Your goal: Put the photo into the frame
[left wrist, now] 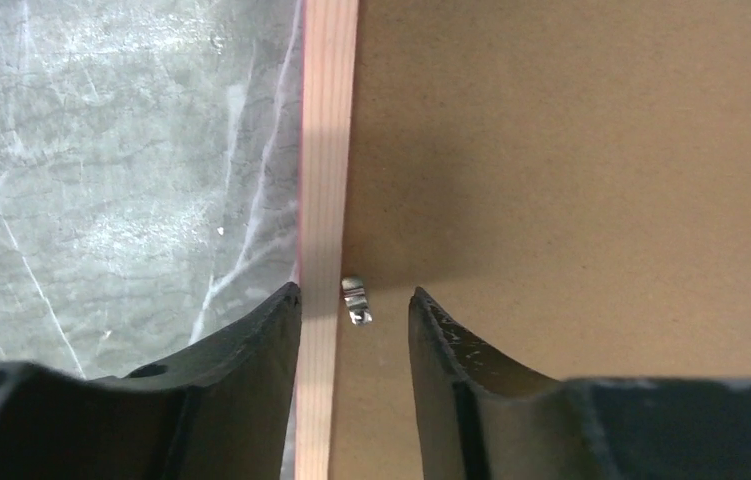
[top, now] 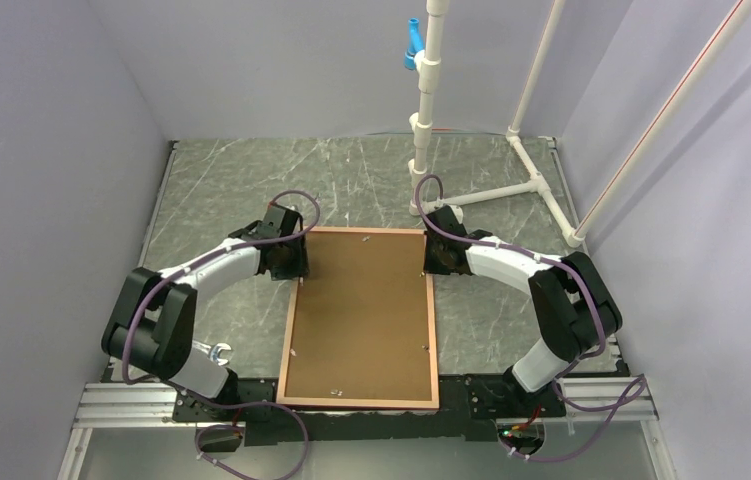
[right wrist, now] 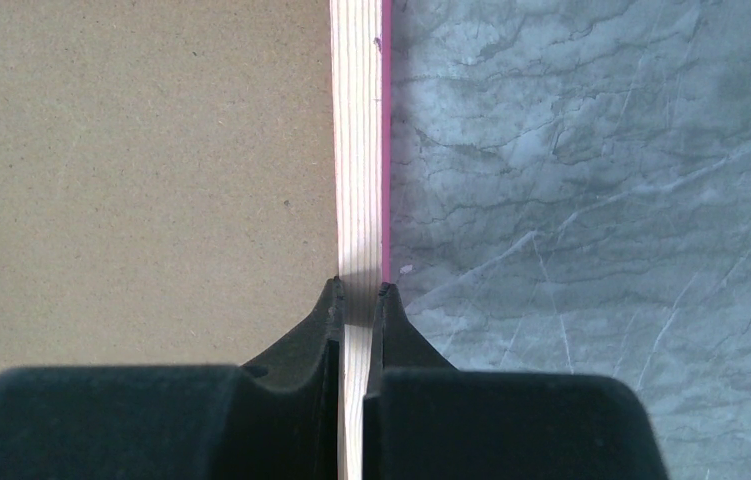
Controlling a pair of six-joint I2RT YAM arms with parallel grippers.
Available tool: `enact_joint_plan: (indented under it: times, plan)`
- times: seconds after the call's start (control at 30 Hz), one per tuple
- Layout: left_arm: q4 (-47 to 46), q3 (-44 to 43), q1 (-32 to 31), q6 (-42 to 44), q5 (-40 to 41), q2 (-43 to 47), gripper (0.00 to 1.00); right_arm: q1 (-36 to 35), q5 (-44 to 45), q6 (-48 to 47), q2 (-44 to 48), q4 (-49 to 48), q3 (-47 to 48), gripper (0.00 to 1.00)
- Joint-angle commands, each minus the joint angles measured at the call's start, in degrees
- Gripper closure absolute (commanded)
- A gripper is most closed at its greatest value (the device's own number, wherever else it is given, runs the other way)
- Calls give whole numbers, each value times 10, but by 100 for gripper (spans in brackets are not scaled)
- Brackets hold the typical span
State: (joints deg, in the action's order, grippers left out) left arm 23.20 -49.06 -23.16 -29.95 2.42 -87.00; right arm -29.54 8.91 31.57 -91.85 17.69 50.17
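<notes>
The frame (top: 359, 404) lies face down in the middle of the table, its salmon rail around a brown backing board (top: 361, 310). The photo is hidden. My left gripper (top: 291, 262) is at the frame's far left corner. In the left wrist view its jaws (left wrist: 353, 292) stand open astride the rail (left wrist: 329, 150), with a small metal tab (left wrist: 354, 300) between them. My right gripper (top: 435, 258) is at the far right corner. In the right wrist view it (right wrist: 358, 288) is shut on the pale rail (right wrist: 356, 150), with the board (right wrist: 141, 150) to the left.
A white pipe stand (top: 429, 110) with a blue clip (top: 412, 45) rises behind the frame, its legs spreading to the back right. Grey walls close in on both sides. An aluminium rail (top: 131, 405) runs along the near edge of the marbled tabletop (top: 231, 180).
</notes>
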Motion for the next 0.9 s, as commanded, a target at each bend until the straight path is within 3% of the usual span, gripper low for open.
enact_joint_plan:
  times: [0.0,0.2,0.47,0.67,0.87]
  plan:
    - [-5,-1,-7,-25,-33,35,51,-10,-53,5,14,72,-20,100]
    - [4,-10,-8,-13,-7,-13,51,-10,-54,3,12,70,-22,100]
    - [31,-22,-20,-13,48,-64,61,-10,-56,3,9,67,-24,100]
    - [53,-22,-33,-14,67,-49,50,-10,-57,3,7,67,-24,100]
    - [69,-30,-37,-10,91,-58,47,-11,-58,3,8,63,-28,100]
